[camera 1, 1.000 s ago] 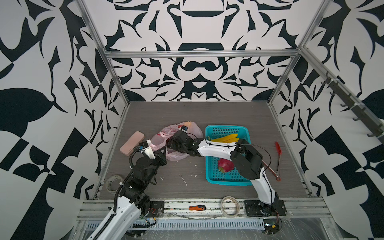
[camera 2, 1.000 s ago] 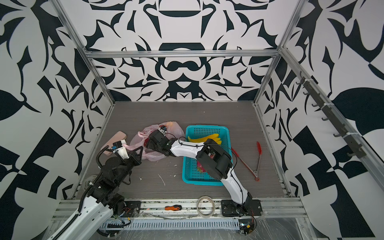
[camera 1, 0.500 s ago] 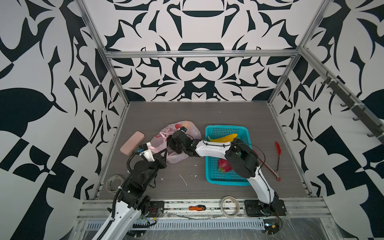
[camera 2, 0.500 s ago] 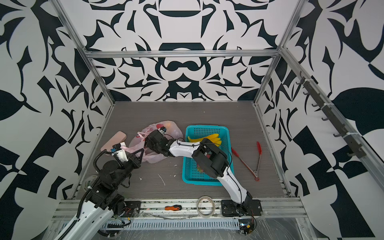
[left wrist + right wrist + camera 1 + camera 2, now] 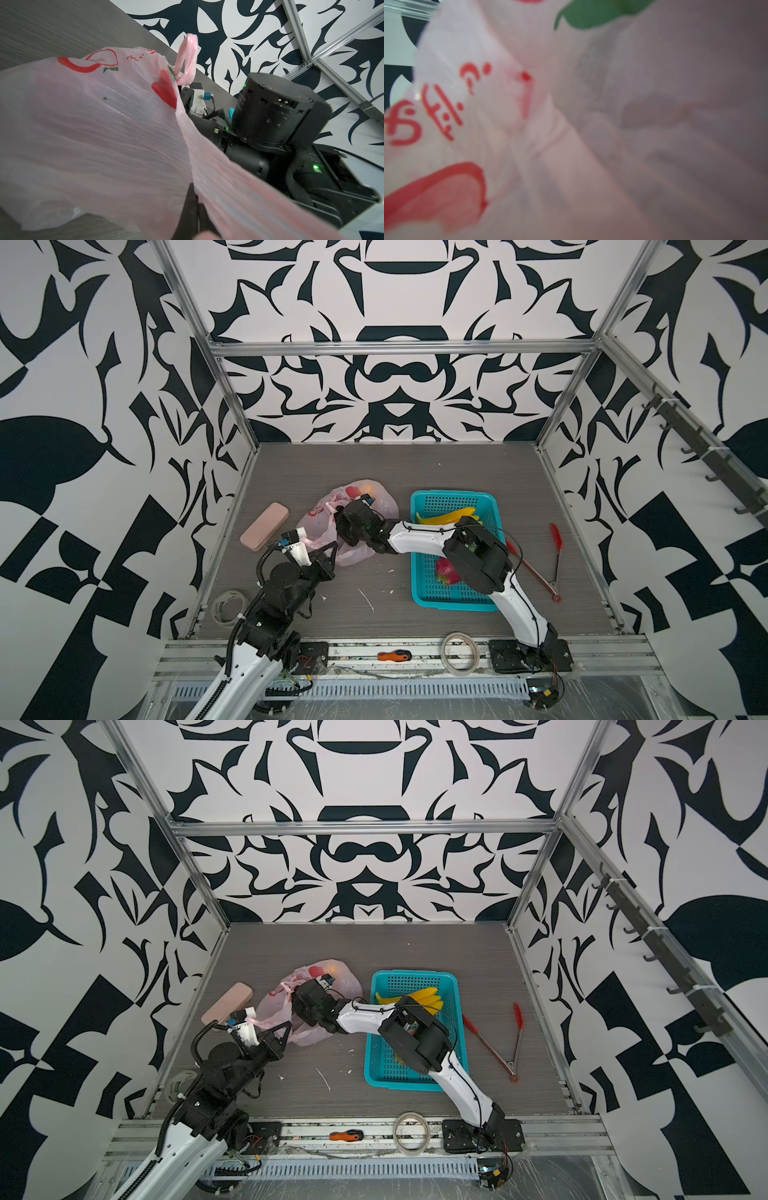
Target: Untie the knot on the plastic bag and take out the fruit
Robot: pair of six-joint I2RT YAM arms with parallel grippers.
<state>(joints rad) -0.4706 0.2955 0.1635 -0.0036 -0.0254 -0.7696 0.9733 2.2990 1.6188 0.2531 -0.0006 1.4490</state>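
The pale-pink plastic bag (image 5: 322,522) lies mid-table, left of the teal basket (image 5: 453,494). My left gripper (image 5: 330,549) is shut on the bag's near edge and pulls the film taut (image 5: 145,135); its black fingers (image 5: 190,207) are pressed together. A loose loop handle (image 5: 187,56) stands up; the knot cannot be made out. My right gripper (image 5: 344,517) is pushed into the bag's mouth, its jaws hidden by film (image 5: 591,145). An orange glow (image 5: 365,488) shows through the bag. A banana bunch (image 5: 449,516) and a dragon fruit (image 5: 446,572) lie in the basket.
A pink case (image 5: 264,526) lies left of the bag by the wall. Red-handled tongs (image 5: 536,568) lie right of the basket. Tape rolls (image 5: 459,653) (image 5: 227,608) and an orange screwdriver (image 5: 394,654) sit at the front rail.
The right arm's elbow has shifted left, and its gripper sits deeper in the bag. The left arm has drawn back slightly toward the front, still holding the bag.
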